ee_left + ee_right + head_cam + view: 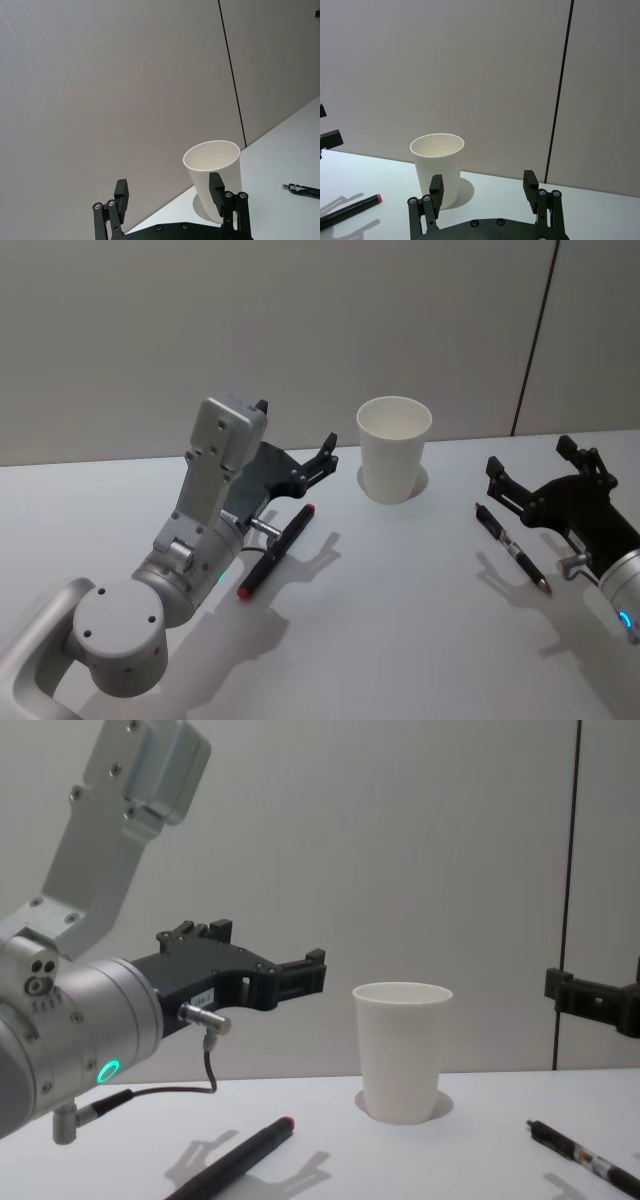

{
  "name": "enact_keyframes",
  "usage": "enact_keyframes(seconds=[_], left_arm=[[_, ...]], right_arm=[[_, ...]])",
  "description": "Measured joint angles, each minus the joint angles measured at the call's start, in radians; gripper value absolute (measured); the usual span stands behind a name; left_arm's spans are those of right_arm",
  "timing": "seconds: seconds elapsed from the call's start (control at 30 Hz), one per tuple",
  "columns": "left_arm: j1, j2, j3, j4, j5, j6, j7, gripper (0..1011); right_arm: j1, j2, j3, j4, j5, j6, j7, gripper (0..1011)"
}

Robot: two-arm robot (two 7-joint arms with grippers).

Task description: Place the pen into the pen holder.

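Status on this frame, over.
Left gripper open, empty, over red-tipped pen. Right gripper open, empty, by black pen. Pen holder upright, empty; both pens on table, nothing blocking.

I log a white table (400,640), its top plain and matte. Along its far edge stands a grey panelled wall (200,320). One dark vertical seam (537,330) meets that edge toward the far right corner.

Silver-grey left arm (205,490), rounded joints, green light (105,1071) glowing; thin dark cable (208,1065); left gripper (168,181) and right gripper (483,178) both black, screw-studded.
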State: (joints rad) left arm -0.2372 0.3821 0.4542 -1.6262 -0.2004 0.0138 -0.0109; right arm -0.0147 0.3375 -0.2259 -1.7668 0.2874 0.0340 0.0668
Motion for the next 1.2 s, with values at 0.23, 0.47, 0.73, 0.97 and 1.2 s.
enact_keyframes(seconds=[0.23, 0.47, 0.73, 0.97, 1.2], left_arm=[[0.0, 0.0, 0.0, 0.0, 0.0, 0.0, 0.0, 1001], [0.0, 0.0, 0.0, 0.0, 0.0, 0.0, 0.0, 1001], [0.0, 0.0, 0.0, 0.0, 0.0, 0.0, 0.0, 1001], [0.0, 0.0, 0.0, 0.0, 0.0, 0.0, 0.0, 1001], [0.0, 0.0, 0.0, 0.0, 0.0, 0.0, 0.0, 1001]], right_arm=[[0.0, 0.0, 0.0, 0.0, 0.0, 0.0, 0.0, 1002], [0.0, 0.0, 0.0, 0.0, 0.0, 0.0, 0.0, 1002], [0.0, 0.0, 0.0, 0.0, 0.0, 0.0, 0.0, 1002], [0.0, 0.0, 0.0, 0.0, 0.0, 0.0, 0.0, 1002], [0.0, 0.0, 0.0, 0.0, 0.0, 0.0, 0.0, 1002]])
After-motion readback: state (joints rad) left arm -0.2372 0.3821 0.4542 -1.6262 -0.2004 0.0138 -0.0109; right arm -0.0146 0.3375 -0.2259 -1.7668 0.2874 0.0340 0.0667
